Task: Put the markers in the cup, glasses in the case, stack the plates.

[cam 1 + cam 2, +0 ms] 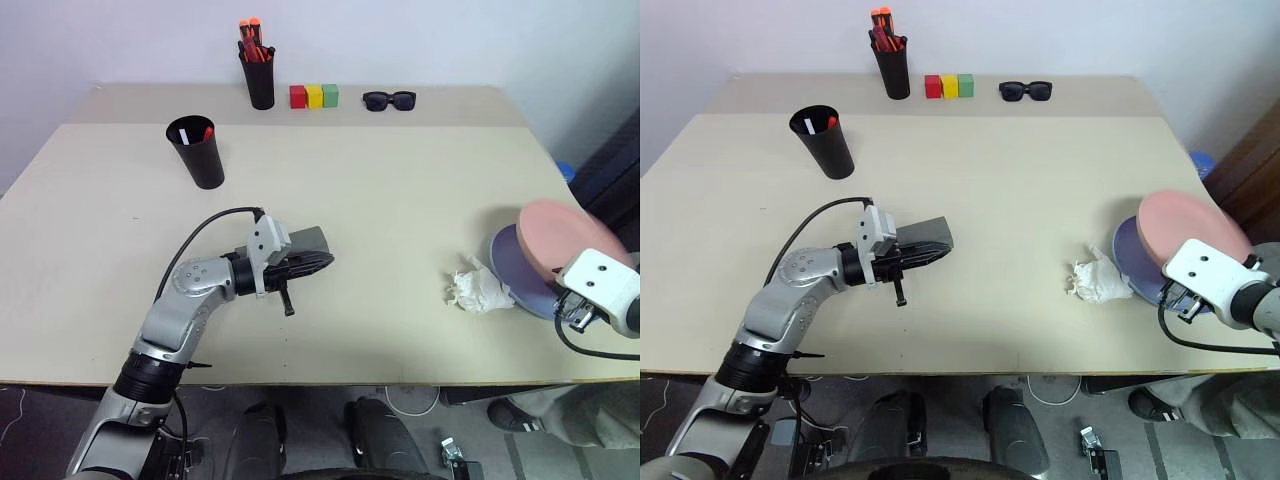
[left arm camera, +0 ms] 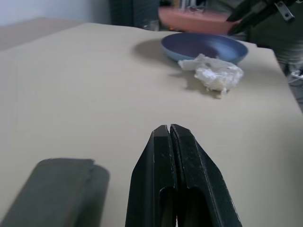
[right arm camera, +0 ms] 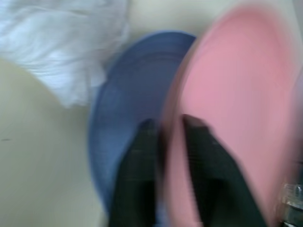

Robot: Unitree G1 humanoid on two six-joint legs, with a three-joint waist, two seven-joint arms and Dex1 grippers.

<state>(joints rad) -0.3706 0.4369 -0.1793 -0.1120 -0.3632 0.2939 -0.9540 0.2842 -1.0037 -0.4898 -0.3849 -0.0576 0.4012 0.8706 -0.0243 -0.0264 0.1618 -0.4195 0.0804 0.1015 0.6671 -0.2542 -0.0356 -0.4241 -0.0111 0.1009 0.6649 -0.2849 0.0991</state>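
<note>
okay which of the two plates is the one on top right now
The salmon pink plate. It sits tilted over the light blue plate, which lies flat on the table beside the crumpled white tissue.

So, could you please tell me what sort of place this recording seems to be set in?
Probably an indoor lab or office test area: a plain beige table against a bare white wall, staged with coloured blocks, a holder of orange-capped markers and plastic plates.

Black holder with orange-capped markers [image 1: 259,70] at 12 o'clock; coloured blocks [image 1: 314,96], sunglasses [image 1: 389,100] rightward; crumpled tissue [image 1: 478,289] at 4 o'clock.
</note>
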